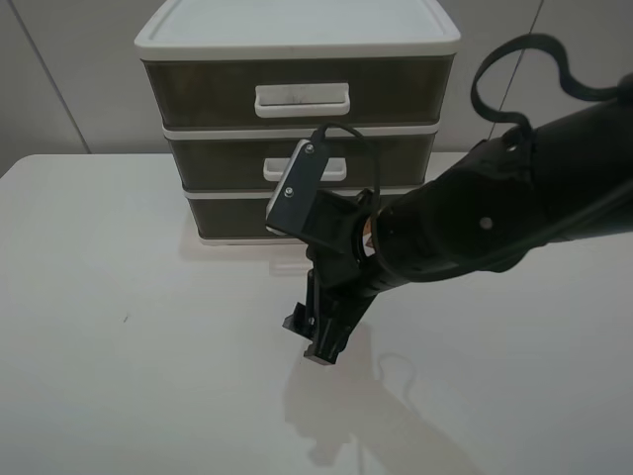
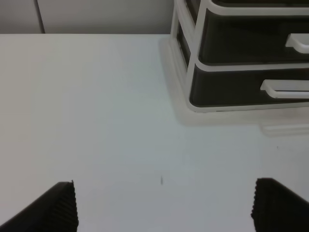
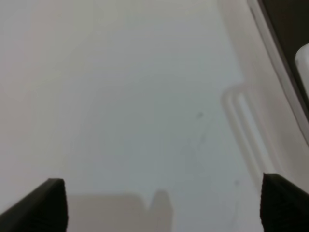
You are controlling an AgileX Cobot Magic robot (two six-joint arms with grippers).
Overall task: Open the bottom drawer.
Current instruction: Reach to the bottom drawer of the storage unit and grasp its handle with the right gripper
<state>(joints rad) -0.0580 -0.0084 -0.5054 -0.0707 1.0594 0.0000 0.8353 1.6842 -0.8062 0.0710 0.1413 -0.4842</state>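
Black arm (image 1: 495, 218) and right gripper (image 1: 315, 341), looped cable (image 1: 475, 91), screwed grey plate (image 1: 294, 183)

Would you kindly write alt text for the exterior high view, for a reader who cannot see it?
A black robot arm reaches in from the right, its right hand pointing down at a white table. Behind it stands a white-framed three-drawer unit; the smoky-brown translucent bottom drawer looks shut, its handle hidden by the arm.
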